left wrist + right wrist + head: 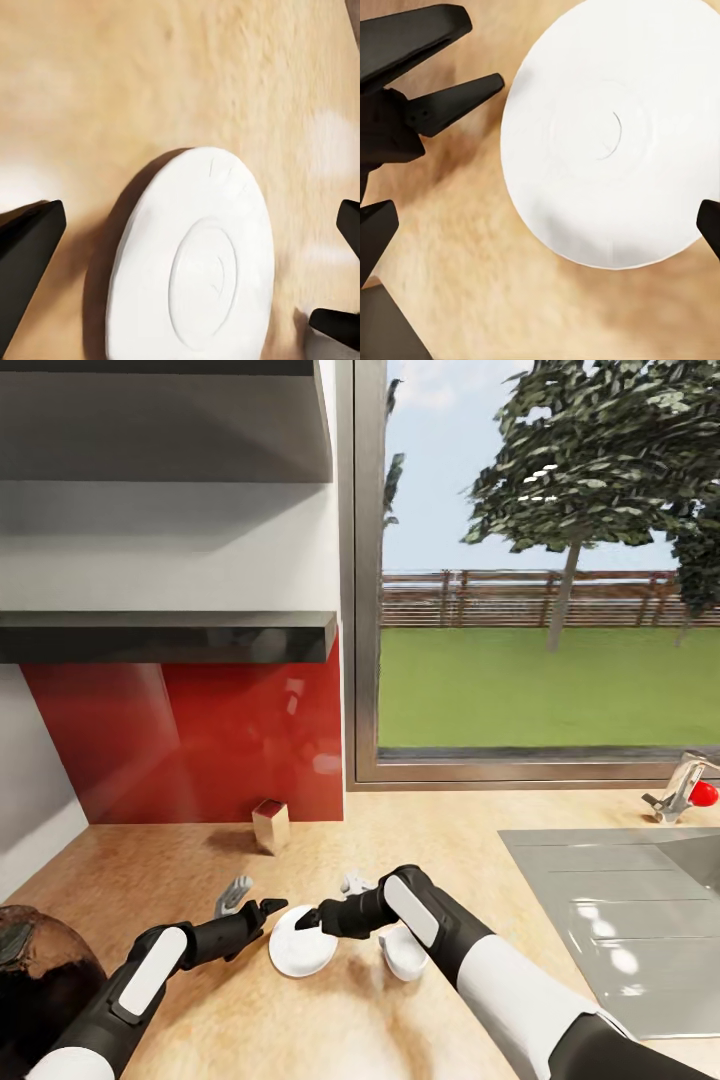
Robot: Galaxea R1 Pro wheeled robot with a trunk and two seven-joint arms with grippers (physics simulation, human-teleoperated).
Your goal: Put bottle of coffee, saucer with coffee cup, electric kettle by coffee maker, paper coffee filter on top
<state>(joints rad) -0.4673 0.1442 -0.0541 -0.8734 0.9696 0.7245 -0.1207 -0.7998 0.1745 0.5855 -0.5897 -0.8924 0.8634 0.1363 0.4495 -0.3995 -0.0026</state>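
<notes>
Head view: on the light wood worktop (420,830), the white saucer (302,947) lies flat between the left gripper (268,911) and the right gripper (308,920), both with jaws spread and grasping nothing. Just beside it, under the right forearm, sits the coffee cup (403,953); the dark electric kettle (40,960) stands at far left.
</notes>
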